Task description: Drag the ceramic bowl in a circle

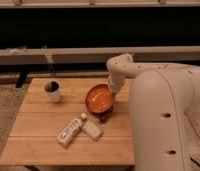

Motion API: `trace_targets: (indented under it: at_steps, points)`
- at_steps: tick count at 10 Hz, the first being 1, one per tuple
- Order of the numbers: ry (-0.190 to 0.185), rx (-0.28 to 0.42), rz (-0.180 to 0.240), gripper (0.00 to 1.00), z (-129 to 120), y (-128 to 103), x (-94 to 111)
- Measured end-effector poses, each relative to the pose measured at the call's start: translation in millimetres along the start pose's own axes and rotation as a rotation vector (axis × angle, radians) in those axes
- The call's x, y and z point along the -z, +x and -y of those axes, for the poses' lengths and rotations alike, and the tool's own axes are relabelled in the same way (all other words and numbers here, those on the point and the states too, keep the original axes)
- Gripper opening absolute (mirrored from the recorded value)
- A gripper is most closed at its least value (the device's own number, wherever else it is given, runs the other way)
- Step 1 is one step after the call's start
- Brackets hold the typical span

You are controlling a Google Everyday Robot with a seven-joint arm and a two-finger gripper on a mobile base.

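Note:
The ceramic bowl (99, 98) is orange-red and glossy. It sits right of centre on the wooden table (38, 120) and looks tipped up, with its inside facing the camera. My gripper (111, 93) comes down from the white arm (158, 105) and meets the bowl's right rim. A dark patch (104, 117) lies under the bowl's near edge; I cannot tell what it is.
A small white mug (52, 91) with a dark inside stands at the table's back left. A small bottle (70, 131) and a white packet (92, 130) lie in front of the bowl. A low shelf and a dark wall run behind the table.

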Motion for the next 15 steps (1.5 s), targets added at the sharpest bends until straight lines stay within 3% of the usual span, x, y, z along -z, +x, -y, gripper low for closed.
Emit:
trace_targets:
  at_steps: [3,5,9,12,15]
  points:
    - [0.001,-0.011,0.015,0.0,14,9,4]
    - [-0.001,-0.012,0.021,0.0,4,5,6]
    - [0.006,-0.018,0.031,0.0,17,25,12]
    - [0.002,-0.024,0.046,0.0,-1,33,19]
    - [0.014,-0.018,0.058,0.0,1,36,25]
